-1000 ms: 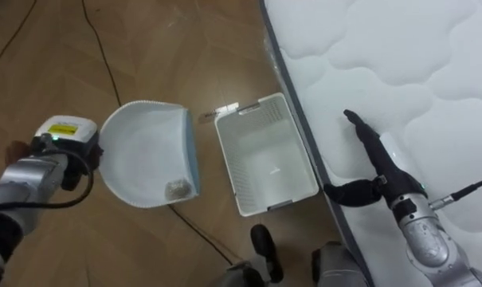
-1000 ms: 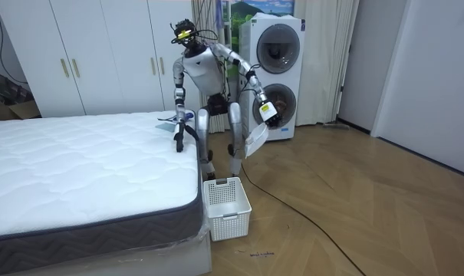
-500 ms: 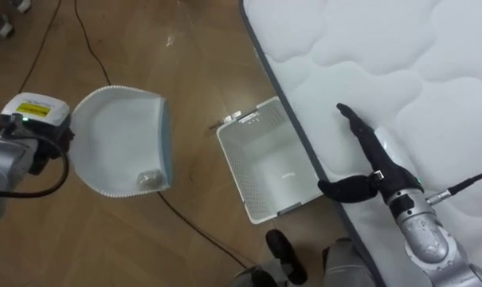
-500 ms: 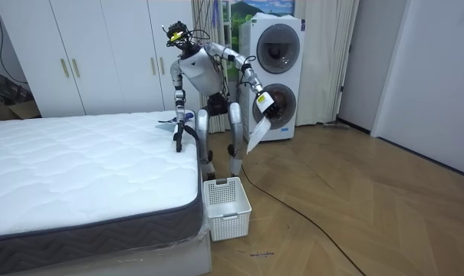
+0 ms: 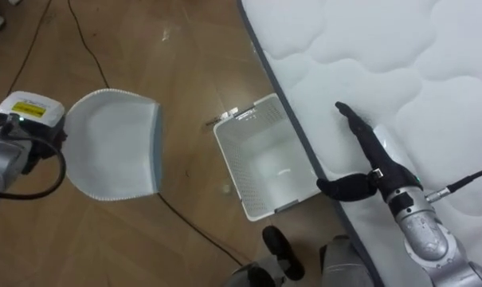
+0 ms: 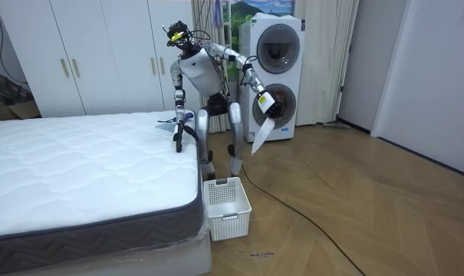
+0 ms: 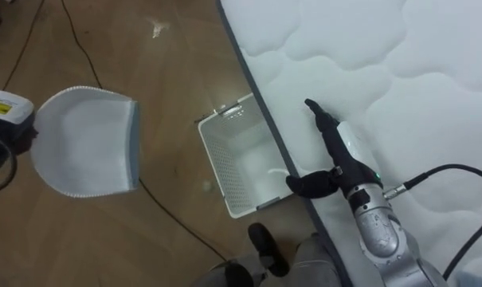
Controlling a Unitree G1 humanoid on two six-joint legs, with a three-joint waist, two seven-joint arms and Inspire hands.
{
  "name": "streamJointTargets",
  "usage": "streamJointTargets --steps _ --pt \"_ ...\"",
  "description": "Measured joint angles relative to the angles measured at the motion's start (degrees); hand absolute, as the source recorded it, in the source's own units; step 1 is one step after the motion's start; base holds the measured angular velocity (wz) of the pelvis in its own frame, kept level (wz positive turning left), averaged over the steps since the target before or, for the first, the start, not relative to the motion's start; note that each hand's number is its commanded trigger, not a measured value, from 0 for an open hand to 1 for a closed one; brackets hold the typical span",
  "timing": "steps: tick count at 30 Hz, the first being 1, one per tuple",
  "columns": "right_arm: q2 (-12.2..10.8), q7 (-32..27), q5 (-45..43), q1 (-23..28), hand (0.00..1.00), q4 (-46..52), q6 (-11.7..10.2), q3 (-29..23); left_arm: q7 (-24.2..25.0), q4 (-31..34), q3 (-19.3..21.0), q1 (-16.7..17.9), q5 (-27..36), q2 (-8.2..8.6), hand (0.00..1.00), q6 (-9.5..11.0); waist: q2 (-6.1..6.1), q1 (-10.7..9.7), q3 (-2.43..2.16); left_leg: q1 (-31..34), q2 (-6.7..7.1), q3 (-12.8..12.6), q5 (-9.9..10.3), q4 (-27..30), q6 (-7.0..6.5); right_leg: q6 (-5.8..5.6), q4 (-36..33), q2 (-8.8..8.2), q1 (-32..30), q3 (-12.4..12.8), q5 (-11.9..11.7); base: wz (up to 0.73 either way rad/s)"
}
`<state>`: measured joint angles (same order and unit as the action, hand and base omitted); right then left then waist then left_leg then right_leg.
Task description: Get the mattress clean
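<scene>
While robot stands by mattress (image 6: 86, 165); basket (image 5: 227, 163) on wood floor (image 6: 354, 207); washers (image 6: 278, 50) behind

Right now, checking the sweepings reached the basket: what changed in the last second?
The dustpan in the left hand swung away from the basket and tipped steeper; its debris clump is gone, a pale speck is in the air by the basket. The right hand stayed flat on the mattress.

Herringbone wood floor (image 6: 370, 207), white wardrobes (image 6: 101, 54), 2 stacked washing machines (image 6: 274, 69), pale curtain (image 6: 327, 61).
</scene>
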<state>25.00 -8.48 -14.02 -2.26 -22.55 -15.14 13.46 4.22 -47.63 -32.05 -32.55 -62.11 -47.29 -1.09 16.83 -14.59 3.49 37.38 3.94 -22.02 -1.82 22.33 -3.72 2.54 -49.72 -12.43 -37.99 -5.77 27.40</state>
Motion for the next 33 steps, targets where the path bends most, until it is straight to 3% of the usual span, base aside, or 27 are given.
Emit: streamJointTargets --steps 5,9,14,18,21,23,26,28,29,30,33 --pt "0.0 1.2 -0.1 -0.9 0.00 -1.3 0.0 -0.1 0.1 3.8 -0.1 -1.1 -4.3 -0.61 1.00 -0.2 0.16 -0.1 -0.12 0.6 -0.54 0.1 0.0 1.2 0.00 0.11 -0.1 0.32 0.1 -0.2 -0.1 0.00" --pt "-0.1 1.3 0.4 -1.3 0.00 -1.7 -0.5 -0.1 0.2 7.2 -3.9 -3.1 -6.2 -0.60 1.00 -0.2 0.16 -0.2 -0.12 0.5 -0.65 0.1 0.0 1.0 0.00 0.06 0.0 0.30 0.2 -0.3 -0.2 0.00" --pt "-0.3 1.7 2.1 -1.6 0.00 -2.5 -1.1 0.2 0.2 6.9 -5.4 -3.7 -6.0 -0.61 1.00 -0.2 0.17 -0.8 -0.11 0.3 -0.62 0.2 0.0 1.2 0.00 0.10 0.3 0.49 1.0 -0.6 -0.2 0.01" --pt "0.0 0.9 3.7 -1.0 0.00 -2.6 -1.0 1.0 -1.9 3.8 -6.7 -3.7 -1.7 -0.60 1.00 -0.2 0.25 -0.7 -0.10 -0.5 -0.66 0.4 0.2 1.4 -0.23 0.03 0.9 0.66 2.3 -0.7 -0.3 -0.01" --pt "0.1 0.7 5.2 -1.0 0.00 -3.6 -1.5 1.0 -4.9 0.6 -6.8 -3.6 3.0 -0.33 1.00 -0.2 0.12 -0.1 0.02 -1.7 -1.21 0.1 1.3 1.5 -1.82 0.03 1.1 1.18 3.2 -0.3 -0.2 -0.13" --pt "0.6 0.7 5.6 -0.7 0.00 -3.6 -1.9 1.0 -6.9 -0.3 -6.7 -3.5 4.7 -0.31 1.00 -0.2 0.09 0.3 0.04 -1.7 -1.31 0.2 1.4 1.5 -1.85 0.04 1.3 1.13 3.0 0.0 -0.2 -0.07" --pt "1.2 0.6 6.9 -0.6 0.00 -3.7 -2.7 1.1 -10.1 0.2 -6.3 -1.7 10.7 -0.24 1.00 -0.1 -0.68 0.9 0.62 -2.1 -1.34 1.2 2.4 2.7 -1.49 0.04 1.0 1.05 3.1 0.9 -0.2 -0.22" --pt "1.1 0.6 7.7 -0.7 0.00 -3.7 -2.8 1.3 -11.7 1.2 -4.3 1.3 14.7 0.52 1.00 0.3 -1.14 1.2 0.89 -2.1 -1.20 4.9 4.3 4.4 -0.75 -0.02 1.0 1.57 3.5 1.9 -0.2 -0.48" --pt "0.8 0.5 8.6 -0.5 0.00 -3.8 -2.8 1.3 -13.2 1.7 -1.0 3.7 15.5 2.02 1.00 0.9 -1.87 1.7 1.02 -2.1 -1.04 6.7 5.2 5.5 -0.05 -0.14 1.1 1.98 3.8 2.9 -0.2 -0.62" --pt "0.1 0.5 9.5 -0.3 0.00 -4.1 -2.9 1.3 -14.4 2.5 2.1 5.3 15.4 3.40 1.00 1.7 -3.39 3.1 0.95 -2.2 -1.14 8.4 6.1 6.2 0.83 -0.31 1.0 2.83 3.5 4.7 -0.3 -0.66" --pt "-1.6 0.5 9.8 -0.1 0.00 -6.1 -2.8 1.6 -17.6 6.5 7.6 10.6 15.3 6.08 1.00 3.1 -6.15 4.1 0.25 -2.2 -1.55 10.6 7.2 7.4 1.53 -0.69 3.0 4.71 4.8 6.1 -1.2 -0.40"
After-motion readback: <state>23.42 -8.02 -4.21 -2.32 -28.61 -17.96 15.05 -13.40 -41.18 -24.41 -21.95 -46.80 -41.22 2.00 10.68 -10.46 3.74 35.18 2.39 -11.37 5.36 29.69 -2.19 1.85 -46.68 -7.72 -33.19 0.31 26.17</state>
